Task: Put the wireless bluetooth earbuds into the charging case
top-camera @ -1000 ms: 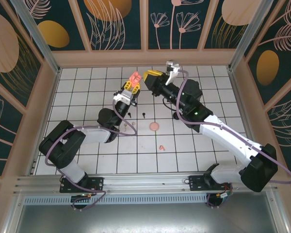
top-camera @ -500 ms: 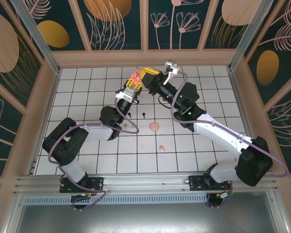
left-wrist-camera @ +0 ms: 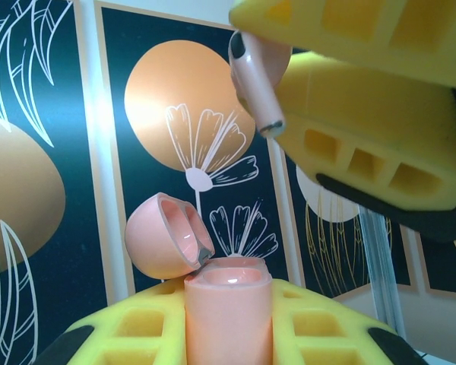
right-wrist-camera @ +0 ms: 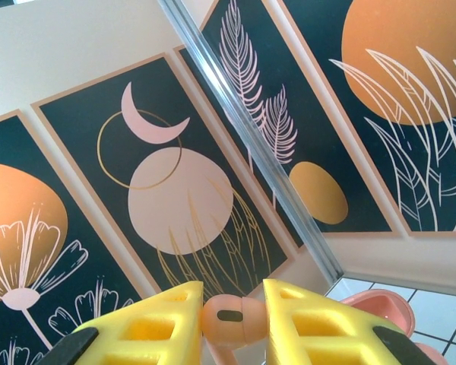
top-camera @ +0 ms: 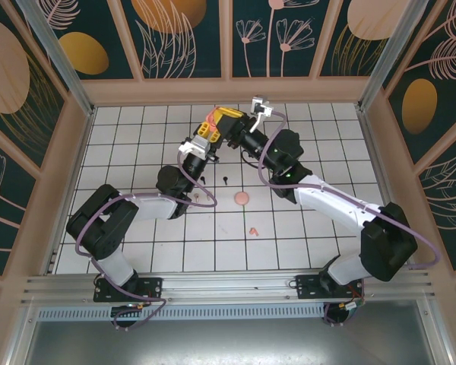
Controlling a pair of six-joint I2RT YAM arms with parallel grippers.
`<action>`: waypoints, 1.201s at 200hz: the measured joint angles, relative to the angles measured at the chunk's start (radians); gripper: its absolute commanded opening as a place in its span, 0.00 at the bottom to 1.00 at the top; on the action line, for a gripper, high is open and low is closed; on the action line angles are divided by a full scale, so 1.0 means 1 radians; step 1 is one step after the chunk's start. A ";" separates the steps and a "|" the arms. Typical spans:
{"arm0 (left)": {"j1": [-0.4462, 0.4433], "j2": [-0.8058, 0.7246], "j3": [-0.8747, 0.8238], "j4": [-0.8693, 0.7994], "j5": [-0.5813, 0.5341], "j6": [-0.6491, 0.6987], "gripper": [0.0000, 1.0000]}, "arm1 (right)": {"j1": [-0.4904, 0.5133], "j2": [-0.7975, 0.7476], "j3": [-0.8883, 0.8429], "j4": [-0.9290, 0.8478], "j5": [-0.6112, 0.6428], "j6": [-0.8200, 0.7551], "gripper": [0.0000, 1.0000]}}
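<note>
so, your right gripper (right-wrist-camera: 232, 298) is clamped on a pale pink earbud (left-wrist-camera: 254, 76), pinched by its rounded head between the two yellow pads (right-wrist-camera: 148, 323) (the dark oval on the bud faces the right wrist camera). in the left wrist view the bud's stem hangs out of the pads, pointing down and slightly to the right, its metal tip bare. your left gripper (top-camera: 205, 133) is closed on the charging case (left-wrist-camera: 226, 312), a coral pink case standing upright between that gripper's yellow fingers (left-wrist-camera: 137, 327). its lid (left-wrist-camera: 163, 243) is flipped open and tilted back to the left, hollow side showing. the earbud sits above the case's open mouth and a little to the right of it, well apart from the rim and touching nothing but the pads. from the top camera the two grippers meet nose to nose above the far middle of the white tiled table (top-camera: 137, 137), raised off the surface. further out on the tiles, nearer the arm bases, lie two tiny black earbuds (top-camera: 226, 180), a round pink piece (top-camera: 242, 198) just right of them, and a coral earbud (top-camera: 253, 230) nearer still (too small to tell its pose).
</note>
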 measured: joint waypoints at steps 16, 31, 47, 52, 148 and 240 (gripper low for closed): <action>0.000 0.000 0.000 0.000 0.000 -0.003 0.00 | 0.000 0.011 0.000 0.006 -0.001 0.004 0.24; 0.000 -0.001 0.001 0.000 0.003 -0.004 0.00 | 0.000 0.021 0.000 0.008 -0.001 0.008 0.24; 0.000 -0.004 0.002 0.000 0.003 -0.008 0.00 | 0.000 0.030 0.000 0.009 -0.002 0.011 0.23; 0.000 -0.006 0.002 0.000 0.004 -0.008 0.00 | 0.000 0.032 0.000 0.009 -0.002 0.011 0.23; 0.000 -0.021 0.003 0.000 0.011 -0.015 0.00 | -0.011 0.066 0.000 0.051 -0.004 0.037 0.23; 0.000 -0.021 0.003 -0.005 0.017 -0.019 0.00 | -0.018 0.069 -0.011 0.066 -0.023 0.030 0.22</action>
